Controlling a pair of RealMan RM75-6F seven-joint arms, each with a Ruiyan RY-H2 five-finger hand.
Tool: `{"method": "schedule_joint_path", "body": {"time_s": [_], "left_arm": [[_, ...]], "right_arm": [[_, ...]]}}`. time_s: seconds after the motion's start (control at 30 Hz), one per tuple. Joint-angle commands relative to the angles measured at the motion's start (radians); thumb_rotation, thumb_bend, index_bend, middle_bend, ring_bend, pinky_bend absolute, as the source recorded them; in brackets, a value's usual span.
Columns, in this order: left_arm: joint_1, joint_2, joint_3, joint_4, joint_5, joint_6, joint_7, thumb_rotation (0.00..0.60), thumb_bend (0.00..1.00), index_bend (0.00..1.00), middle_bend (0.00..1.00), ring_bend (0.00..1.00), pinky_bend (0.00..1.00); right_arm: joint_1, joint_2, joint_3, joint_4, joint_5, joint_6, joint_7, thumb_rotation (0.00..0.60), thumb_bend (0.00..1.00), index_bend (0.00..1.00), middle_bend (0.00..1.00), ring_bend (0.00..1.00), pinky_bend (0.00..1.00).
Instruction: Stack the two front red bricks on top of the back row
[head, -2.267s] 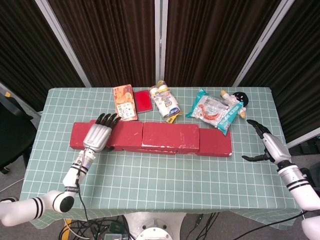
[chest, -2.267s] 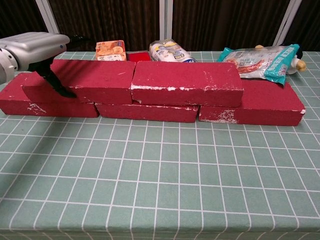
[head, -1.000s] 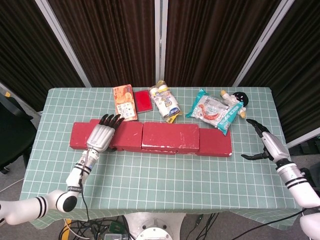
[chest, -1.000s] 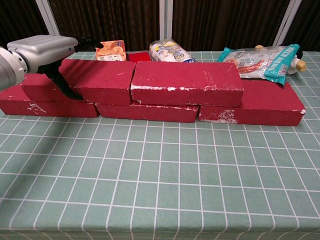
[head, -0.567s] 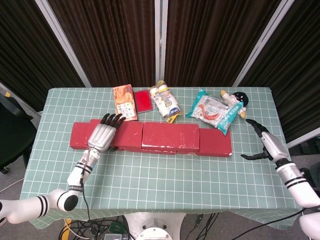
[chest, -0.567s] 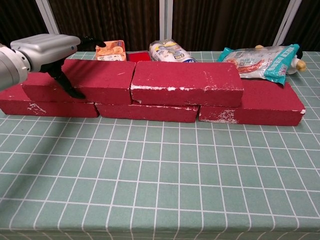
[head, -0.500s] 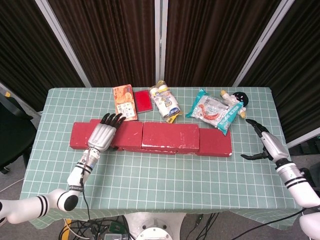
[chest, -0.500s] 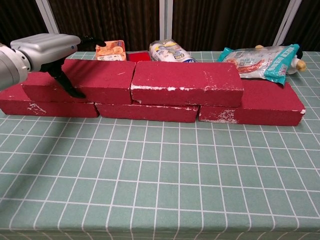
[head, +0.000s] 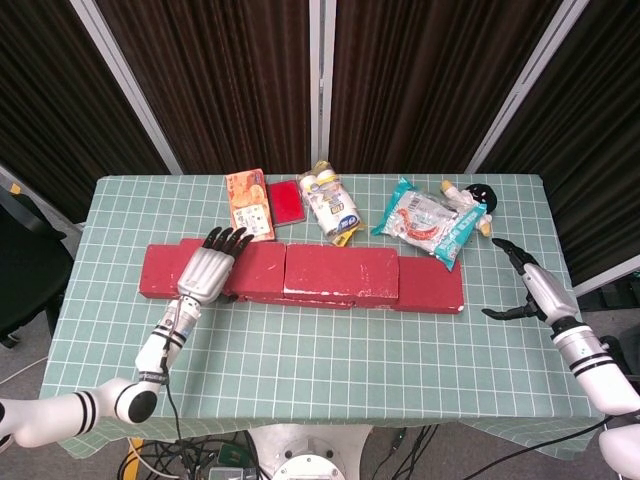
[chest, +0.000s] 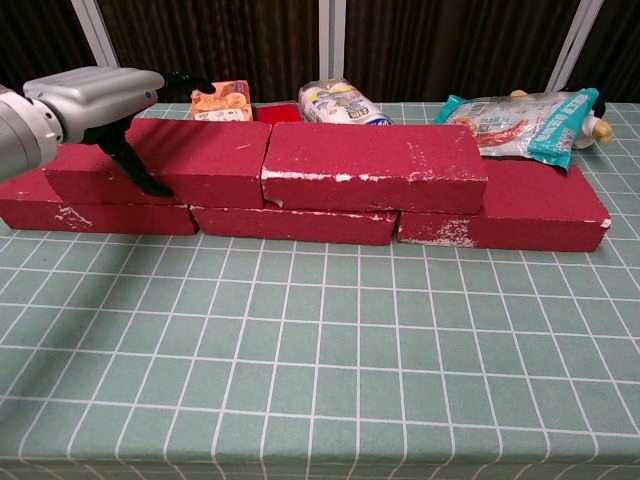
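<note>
Three red bricks form the bottom row (chest: 540, 215) across the table, and two more lie on top. My left hand (head: 205, 268) grips the left top brick (chest: 210, 160): the fingers reach over its top to the back edge and the thumb presses its front face. In the chest view the left hand (chest: 90, 95) covers that brick's left end. The right top brick (chest: 370, 165) sits beside it, end to end. My right hand (head: 535, 290) hovers open at the table's right edge, far from the bricks and outside the chest view.
Behind the bricks lie an orange snack pack (head: 249, 203), a flat red box (head: 287, 202), a bag of small bottles (head: 332, 205) and a teal snack bag (head: 428, 220). A small toy (head: 476, 197) sits at the back right. Green checked cloth (head: 330, 350) covers the table.
My left hand has slid a little to the right along the left top brick, then held still. Neither the bricks nor the right hand have visibly moved.
</note>
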Motion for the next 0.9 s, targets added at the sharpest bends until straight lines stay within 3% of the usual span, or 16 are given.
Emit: {"method": "schedule_joint_path", "body": {"time_s": [0.03,0.2,0.43,0.67,0.9], "left_arm": [[0.002,0.006,0.000,-0.009,0.003,0.005,-0.003,0.600,0.02,0.03,0.00,0.00,0.00],[0.021,0.037,0.010,-0.043,0.012,0.028,0.000,0.600,0.02,0.03,0.00,0.00,0.00],[0.096,0.148,0.063,-0.126,0.023,0.090,0.023,0.600,0.02,0.03,0.00,0.00,0.00],[0.167,0.242,0.084,-0.158,0.028,0.146,-0.013,0.600,0.02,0.03,0.00,0.00,0.00],[0.208,0.268,0.096,-0.129,0.045,0.162,-0.061,0.600,0.03,0.03,0.00,0.00,0.00]], "right_arm": [[0.000,0.001,0.001,0.000,0.000,0.001,0.001,0.600,0.00,0.00,0.00,0.00,0.00],[0.002,0.012,0.006,-0.005,0.000,0.005,-0.002,0.600,0.00,0.00,0.00,0.00,0.00],[0.036,0.003,0.021,-0.013,0.015,-0.031,-0.049,0.600,0.01,0.00,0.00,0.00,0.00],[0.093,-0.072,0.041,0.025,0.097,-0.093,-0.206,0.600,0.07,0.00,0.00,0.00,0.00],[0.161,-0.154,0.068,0.072,0.199,-0.144,-0.374,0.600,0.17,0.00,0.00,0.00,0.00]]}}
